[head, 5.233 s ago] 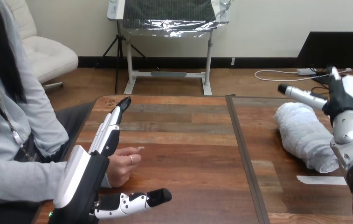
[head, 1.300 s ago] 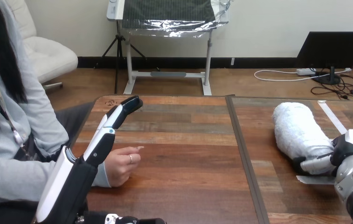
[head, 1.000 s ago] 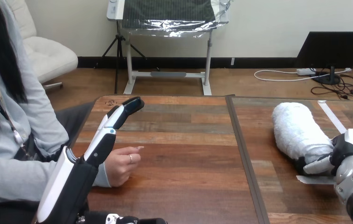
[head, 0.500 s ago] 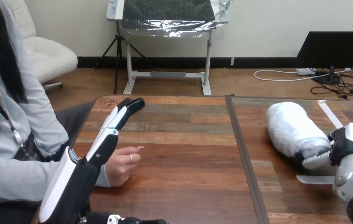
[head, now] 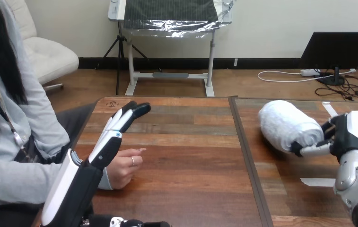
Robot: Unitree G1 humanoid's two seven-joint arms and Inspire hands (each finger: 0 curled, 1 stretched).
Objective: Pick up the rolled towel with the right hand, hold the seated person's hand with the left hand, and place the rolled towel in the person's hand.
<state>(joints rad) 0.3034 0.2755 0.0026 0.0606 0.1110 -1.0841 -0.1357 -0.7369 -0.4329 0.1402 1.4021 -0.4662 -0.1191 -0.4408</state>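
Rolled towel [head: 288, 126], clutched in my right hand [head: 348, 136], is still over the tabletop's [head: 191, 158] right half; left hand [head: 102, 150] waits open to take the person's hand [head: 123, 169].

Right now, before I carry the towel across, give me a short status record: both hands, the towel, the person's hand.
right hand: fingers and thumb curled round the near end of the rolled towel
rolled towel: over the right half of the table; lifted or resting, cannot tell
left hand: open, fingers straight, over and beside the person's hand, not curled round it
person's hand: resting on the table at the left, loosely curled, empty
handover: not yet done
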